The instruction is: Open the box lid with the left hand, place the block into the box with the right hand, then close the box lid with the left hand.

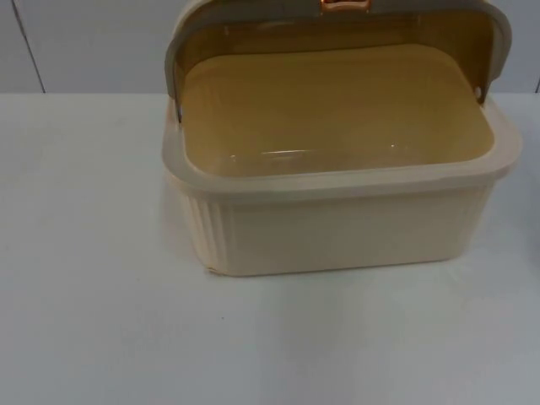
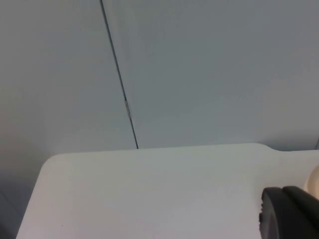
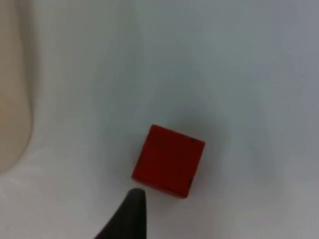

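The cream box (image 1: 337, 228) stands at the middle of the table with its amber see-through lid (image 1: 337, 34) swung up and back. Its inside looks bare. In the right wrist view a red block (image 3: 168, 160) lies on the white table, apart from the box wall (image 3: 12, 99). My right gripper (image 3: 130, 214) hovers just at the block's near corner, holding nothing that I can see. My left gripper (image 2: 291, 214) waits over the table near the grey wall, beside a sliver of the cream box (image 2: 314, 181).
The grey partition wall (image 2: 199, 74) rises behind the table's far edge (image 2: 149, 149). White table top (image 1: 126, 337) stretches in front of and left of the box.
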Motion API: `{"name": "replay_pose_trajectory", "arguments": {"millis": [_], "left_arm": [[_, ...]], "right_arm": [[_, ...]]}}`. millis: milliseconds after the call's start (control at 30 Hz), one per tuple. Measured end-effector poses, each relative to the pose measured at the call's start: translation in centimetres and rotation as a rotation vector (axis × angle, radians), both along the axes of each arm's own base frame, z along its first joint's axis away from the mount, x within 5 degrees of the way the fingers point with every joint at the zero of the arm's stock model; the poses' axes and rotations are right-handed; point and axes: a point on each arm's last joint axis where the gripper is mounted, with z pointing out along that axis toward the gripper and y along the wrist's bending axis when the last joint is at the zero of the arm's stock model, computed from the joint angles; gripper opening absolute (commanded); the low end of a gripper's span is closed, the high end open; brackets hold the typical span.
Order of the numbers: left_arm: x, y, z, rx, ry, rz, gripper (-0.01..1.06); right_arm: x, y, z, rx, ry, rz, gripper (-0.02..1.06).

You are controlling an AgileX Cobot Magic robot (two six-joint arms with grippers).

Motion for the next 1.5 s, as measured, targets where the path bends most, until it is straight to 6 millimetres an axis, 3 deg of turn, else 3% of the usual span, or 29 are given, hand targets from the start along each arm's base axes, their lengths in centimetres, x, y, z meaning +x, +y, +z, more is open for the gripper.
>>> {"name": "replay_pose_trajectory", "arguments": {"millis": [300,533,733,1033,1233,1267,1333,1367,1400,1467,1500], "left_arm": [[0.0,0.0,0.1,0.000,-0.013,-0.004,0.00],[0.1,0.0,0.2,0.013,-0.020,-0.005,0.00],[0.1,0.0,0.2,0.017,-0.021,-0.005,0.00],[0.1,0.0,0.2,0.021,-0.022,-0.005,0.00],[0.1,0.1,0.2,0.034,-0.024,-0.004,0.00],[0.1,0.1,0.2,0.036,-0.024,-0.004,0.00],[0.1,0.1,0.2,0.038,-0.024,-0.004,0.00],[0.1,0.1,0.2,0.038,-0.024,-0.004,0.00],[0.1,0.1,0.2,0.038,-0.024,-0.004,0.00],[0.1,0.1,0.2,0.038,-0.024,-0.004,0.00],[0.1,0.1,0.2,0.038,-0.024,-0.004,0.00]], "right_arm": [[2.7,-0.2,-3.8,0.043,0.035,-0.010,1.04],[5.2,0.0,-8.4,0.138,0.097,-0.093,1.04],[6.4,0.0,-10.0,0.189,0.128,-0.171,1.04],[8.9,1.6,-11.3,0.207,0.161,-0.172,1.04],[8.8,1.4,-12.5,0.190,0.244,-0.205,1.01],[8.8,1.4,-12.5,0.188,0.250,-0.207,0.97],[8.7,1.4,-12.5,0.187,0.252,-0.207,0.72],[8.7,1.4,-12.5,0.185,0.256,-0.206,0.72],[8.7,1.4,-12.5,0.184,0.258,-0.207,0.57],[8.7,1.4,-12.5,0.182,0.260,-0.208,0.14],[8.7,1.3,-12.5,0.179,0.263,-0.206,0.00]]}}
